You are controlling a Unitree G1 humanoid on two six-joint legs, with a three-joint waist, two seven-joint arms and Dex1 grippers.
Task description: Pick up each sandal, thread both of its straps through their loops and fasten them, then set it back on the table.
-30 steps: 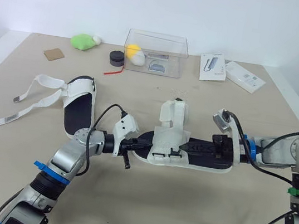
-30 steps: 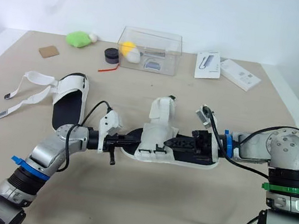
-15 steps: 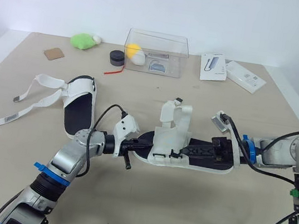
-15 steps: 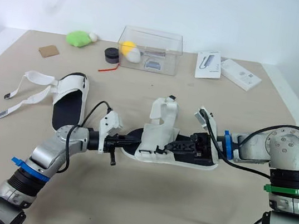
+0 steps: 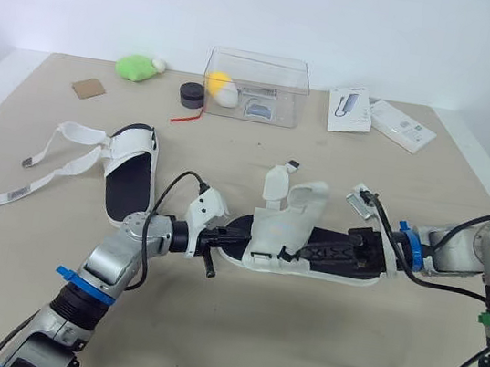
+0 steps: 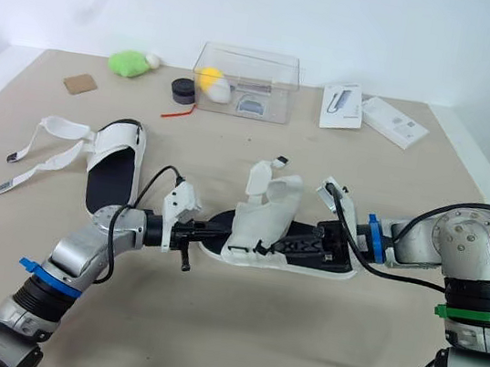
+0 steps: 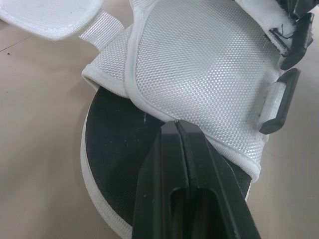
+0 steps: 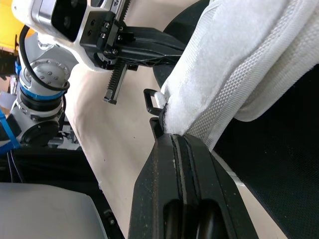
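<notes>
From the head cameras there were two sandals on the table [image 5: 294, 348]. One sandal [image 5: 270, 229] lay lengthwise between the two grippers. A second sandal [image 5: 127, 180] lay well to the left of the left gripper [image 5: 239, 236], its two straps loose and trailing away from it. The left gripper met one end of the sandal, while the right gripper [image 5: 301, 250] reached in over the other end to the white upper, where one strap [image 5: 305, 200] stood raised just above its fingertips. Far beyond both grippers stood one clear box [image 5: 256, 86]. One green plush toy [image 5: 136, 67], one cardboard square [image 5: 88, 88], one black pot [image 5: 191, 94] and one red cord [image 5: 186, 117] lay on the left gripper's side of it, and two white packets [image 5: 348, 109] on the right gripper's side. In the left wrist view the left gripper's two fingers [image 7: 162, 169] were pressed together with no gap. Their tips rested on the hem of the white mesh upper over the black footbed [image 7: 114, 164]; whether they pinched anything could not be told. Two black loops [image 7: 279, 99] sat ahead of the tips, off to one side. In the right wrist view the right gripper's fingers [image 8: 159, 169] were closed tight on the edge of the white strap, beside one of the black loops, and the left gripper showed beyond them.
</notes>
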